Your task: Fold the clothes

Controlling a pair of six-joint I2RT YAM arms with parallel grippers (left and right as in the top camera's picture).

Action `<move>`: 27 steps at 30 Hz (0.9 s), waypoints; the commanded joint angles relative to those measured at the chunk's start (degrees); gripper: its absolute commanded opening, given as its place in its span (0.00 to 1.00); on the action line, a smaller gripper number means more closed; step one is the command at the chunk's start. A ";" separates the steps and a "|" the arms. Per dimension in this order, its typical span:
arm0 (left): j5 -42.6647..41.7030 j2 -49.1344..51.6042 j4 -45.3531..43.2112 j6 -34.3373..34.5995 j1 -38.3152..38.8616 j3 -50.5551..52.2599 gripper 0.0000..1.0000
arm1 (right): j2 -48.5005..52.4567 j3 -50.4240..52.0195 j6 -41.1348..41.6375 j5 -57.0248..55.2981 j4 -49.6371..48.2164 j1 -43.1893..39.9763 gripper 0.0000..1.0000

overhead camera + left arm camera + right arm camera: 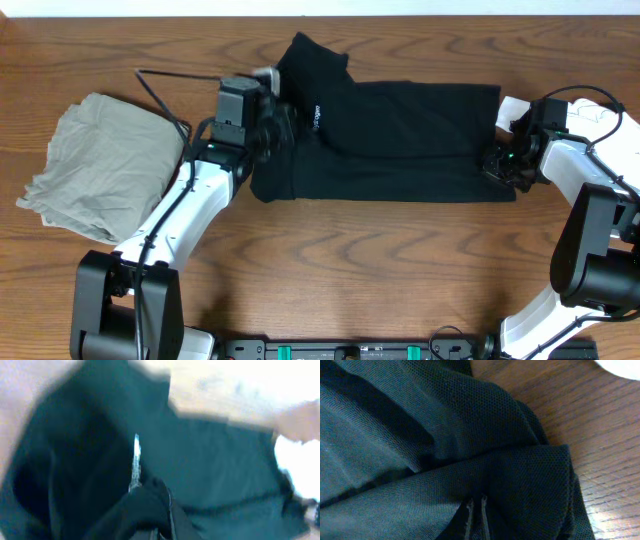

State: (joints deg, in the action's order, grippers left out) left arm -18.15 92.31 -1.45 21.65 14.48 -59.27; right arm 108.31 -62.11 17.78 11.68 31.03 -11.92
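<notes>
Grip check: the left pincer [284, 126] is pressed together on the left end of the black garment [400, 140], and the right pincer [497, 166] pinches its right hem corner. The garment lies spread across mid-worktop [350, 260]. Lift both ends evenly, hold the cloth taut, and carry the near edge to the far edge. Avoid snagging the grey-beige garment [100, 165] at left or the white garment [514, 104] beyond the right end.
</notes>
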 commanded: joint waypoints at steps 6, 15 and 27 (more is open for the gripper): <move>-0.20 6.67 -7.15 5.66 0.07 -1.38 0.92 | 7.08 3.78 -0.70 -2.64 1.60 0.74 0.05; -3.96 2.27 7.85 3.21 0.13 -1.38 0.99 | 7.08 3.78 -0.70 -2.45 1.60 0.74 0.05; 10.21 0.50 19.12 -7.08 9.64 -0.85 0.06 | 7.08 3.78 -0.68 -2.43 1.66 0.74 0.05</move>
State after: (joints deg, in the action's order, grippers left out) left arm -17.54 90.87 17.65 17.52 21.43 -59.88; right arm 108.49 -62.30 17.74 11.57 31.70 -11.92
